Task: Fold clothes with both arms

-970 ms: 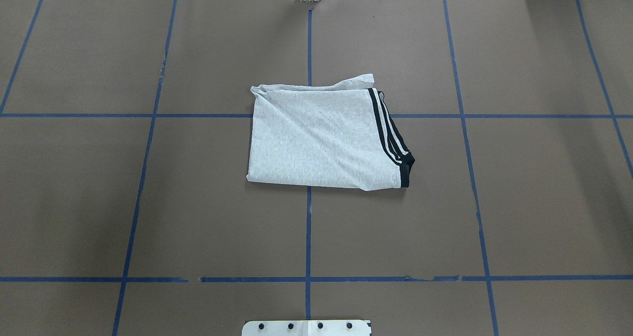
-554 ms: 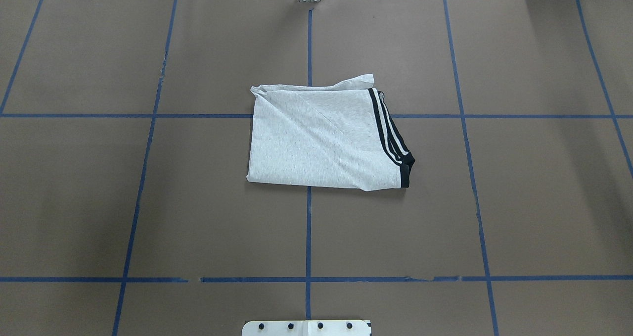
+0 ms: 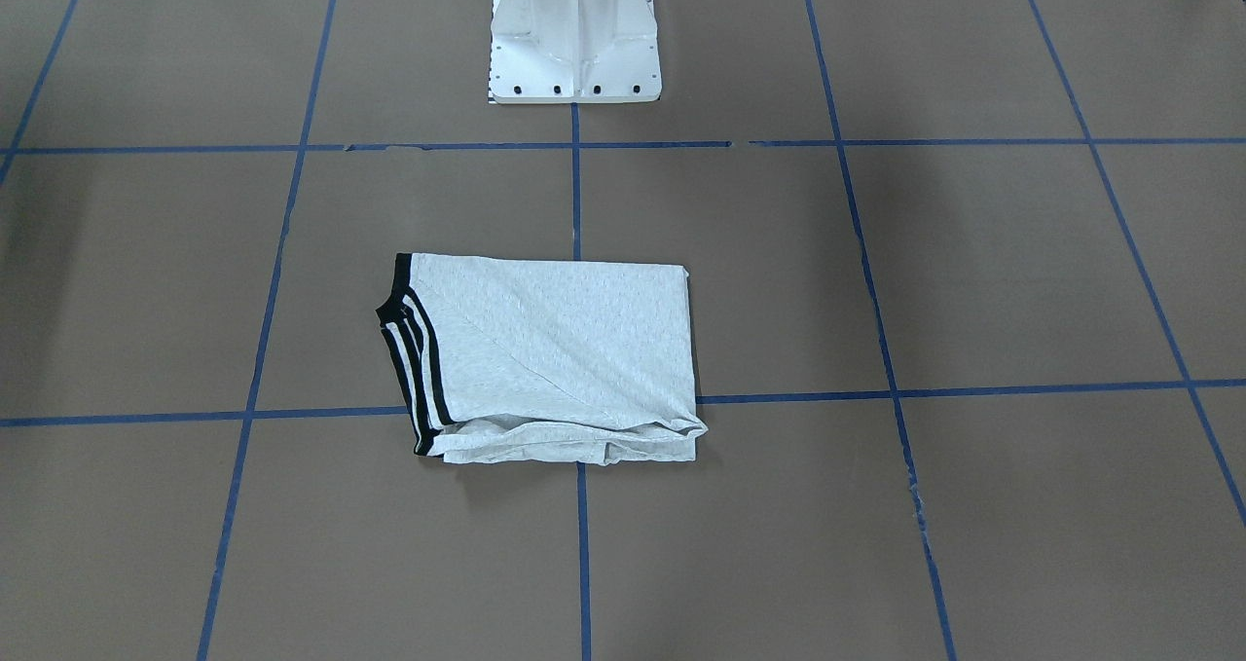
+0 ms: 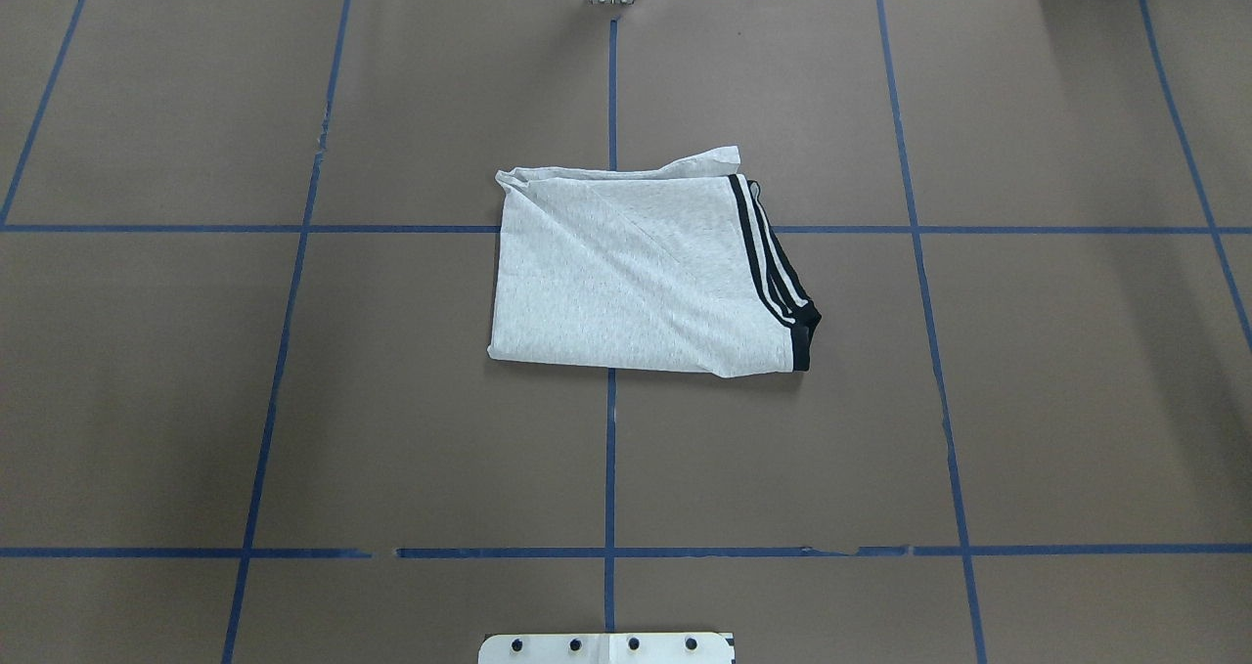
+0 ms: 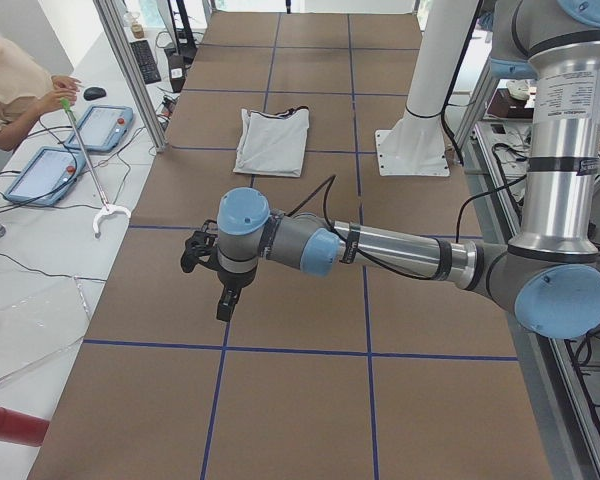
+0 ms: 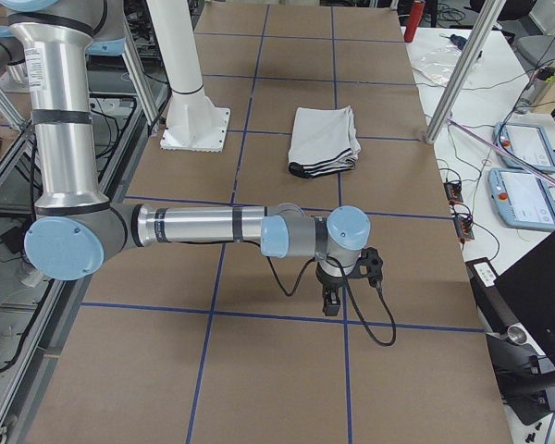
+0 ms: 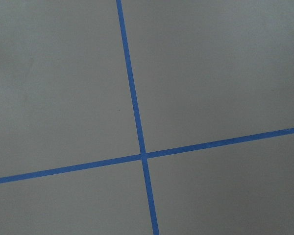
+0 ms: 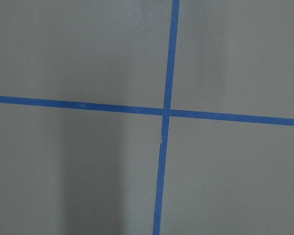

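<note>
Overhead exterior: T-shirt, folded, soft, light, limp, lying beyond pedestal; likely best pinched at corners through all layers. Left gripper, right gripper: whether open or closed cannot be told.

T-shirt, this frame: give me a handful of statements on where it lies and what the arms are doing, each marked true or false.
1. The T-shirt lies folded in a compact rectangle on the table. True.
2. A gripper is clamped on it. False: the left gripper and the right gripper hang over bare table, apart from it.
3. Its black stripes are on the robot's right side. True.
4. It sits wholly inside one grid square. False: it lies across a crossing of the blue tape lines.
</note>
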### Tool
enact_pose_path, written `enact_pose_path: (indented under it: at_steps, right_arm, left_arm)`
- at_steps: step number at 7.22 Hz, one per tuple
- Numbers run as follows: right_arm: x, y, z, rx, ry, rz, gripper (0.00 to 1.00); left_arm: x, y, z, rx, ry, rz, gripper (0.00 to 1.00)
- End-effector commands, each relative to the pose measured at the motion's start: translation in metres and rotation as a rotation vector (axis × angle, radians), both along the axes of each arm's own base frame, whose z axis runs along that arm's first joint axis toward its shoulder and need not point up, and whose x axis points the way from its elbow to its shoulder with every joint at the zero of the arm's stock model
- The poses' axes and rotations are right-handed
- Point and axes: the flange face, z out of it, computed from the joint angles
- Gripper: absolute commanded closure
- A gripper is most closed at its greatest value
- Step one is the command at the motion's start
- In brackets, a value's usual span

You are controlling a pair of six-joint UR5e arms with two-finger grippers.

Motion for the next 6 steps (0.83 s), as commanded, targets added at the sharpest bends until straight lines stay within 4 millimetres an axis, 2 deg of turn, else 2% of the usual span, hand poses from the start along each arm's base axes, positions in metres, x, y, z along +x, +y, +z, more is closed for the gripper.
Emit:
enact_pose_path:
  at_steps: [1,3,4,6]
  right_arm:
    - [-0.0070,-0.0014,-0.0011,0.006,0.006,-0.016,0.00]
    - [-0.0072,-0.0015,-0.0033,0.009,0.005,-0.016,0.00]
    - [-0.0075,-0.0022,-0.0044,0.010,0.000,-0.015,0.00]
    - [-0.0077,-0.0022,-0.0053,0.012,-0.002,-0.016,0.00]
  left_arm:
    - [0.0013,-0.0024,0.0000,-0.002,0.005,0.003,0.00]
    - [0.0047,0.0004,-0.0029,-0.006,0.061,0.021,0.00]
    - [0.0046,0.0030,0.0057,-0.016,0.059,0.022,0.00]
    - [0.0040,0.0052,0.0023,-0.009,0.062,0.022,0.00]
